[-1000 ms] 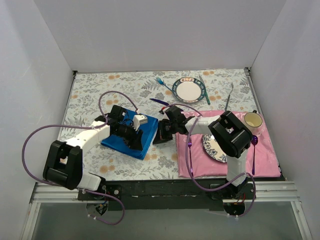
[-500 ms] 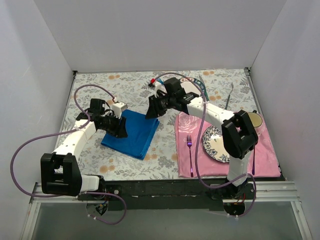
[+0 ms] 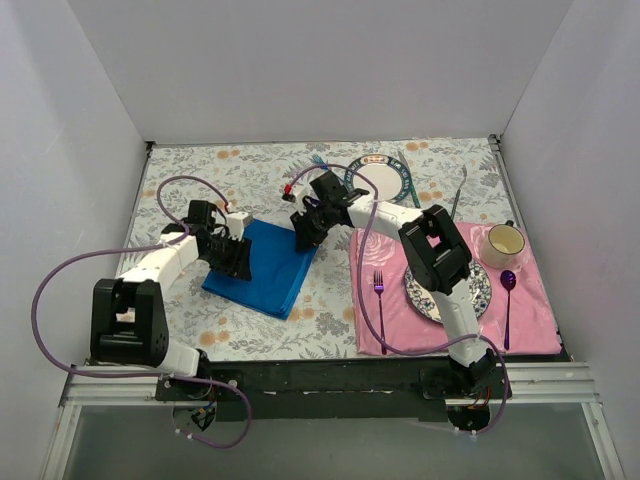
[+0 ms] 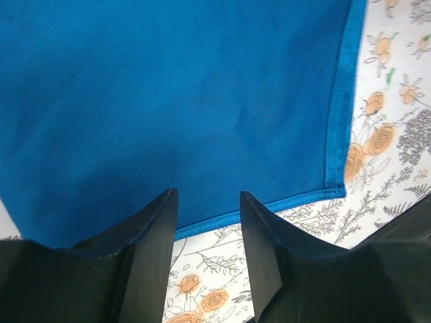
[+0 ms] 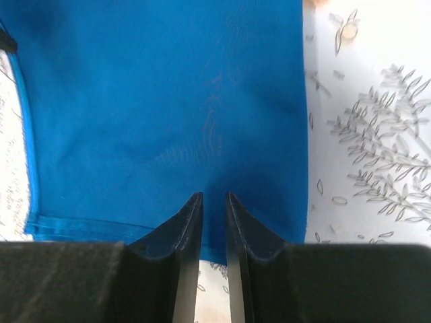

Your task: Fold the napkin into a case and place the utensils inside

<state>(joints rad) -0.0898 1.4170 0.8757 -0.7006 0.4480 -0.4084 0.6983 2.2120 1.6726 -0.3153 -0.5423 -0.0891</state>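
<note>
The left fingers (image 4: 151, 235) stand released with a clear gap between them and nothing in it. Through the gap show a hemmed edge of the napkin (image 4: 175, 101) and a strip of the flowered tabletop (image 4: 377, 134), so they hover at the cloth's border and do not grasp it. The right fingers (image 5: 182, 242) are parted only by a thin slit, and no fold of cloth shows pinched there; they hang low over the napkin, close to one of its edges. Seen from above, the two arms reach the cloth from opposite sides, the left at its left edge and the right at its far right corner. The napkin lies flat on the tabletop, left of the pink placemat (image 3: 535, 325), as a broad, squarish rectangle with smooth, neat edges. That looks like an early fold done, but it is much too wide to count as a case, so I judge the narrowing folds are yet to be made. The light-blue fork (image 3: 319, 159) lies well apart at the far side, just beside a round plate (image 3: 372, 158), not in the cloth. The dark purple knife I cannot pick out; the right arm may hide it. Neither utensil is in the cloth, so the task seems less than half done.
</note>
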